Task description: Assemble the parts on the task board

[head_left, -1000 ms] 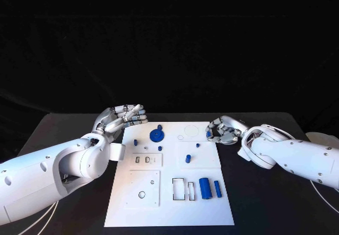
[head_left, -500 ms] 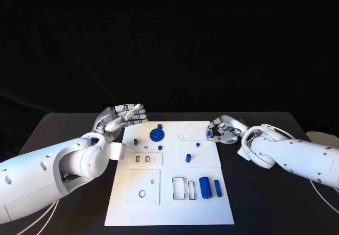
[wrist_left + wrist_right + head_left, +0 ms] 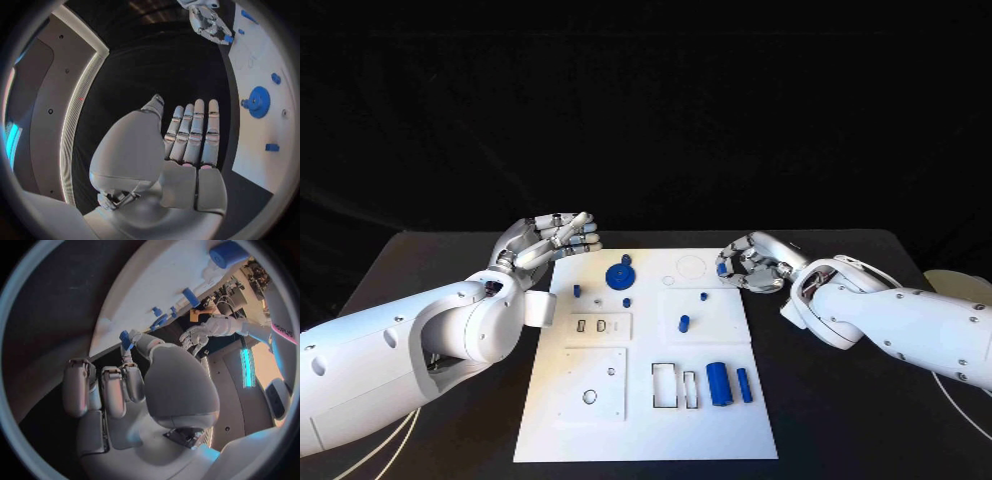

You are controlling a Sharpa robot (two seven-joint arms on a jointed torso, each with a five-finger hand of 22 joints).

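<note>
The white task board (image 3: 646, 420) lies in the middle of the black table. My right hand (image 3: 753, 265) hovers at the board's far right corner and pinches a small blue part (image 3: 723, 268) between thumb and a finger; the right wrist view shows that part (image 3: 125, 339) at the fingertips. My left hand (image 3: 554, 240) is raised by the board's far left corner, fingers straight and holding nothing, as its hand (image 3: 190, 137) also looks in the left wrist view. On the board lie a blue gear (image 3: 620, 275), a blue oblong peg (image 3: 684, 323), a blue cylinder (image 3: 718, 384) and a blue bar (image 3: 744, 385).
Small blue pieces (image 3: 577, 291) dot the far part of the board. Rectangular slots (image 3: 671, 386) and a plate with a round hole (image 3: 590, 397) lie in its near part. A pale object (image 3: 956, 283) sits at the table's right edge.
My right hand has shifted slightly farther away and toward the board with the blue part still pinched. The left hand has not moved.
</note>
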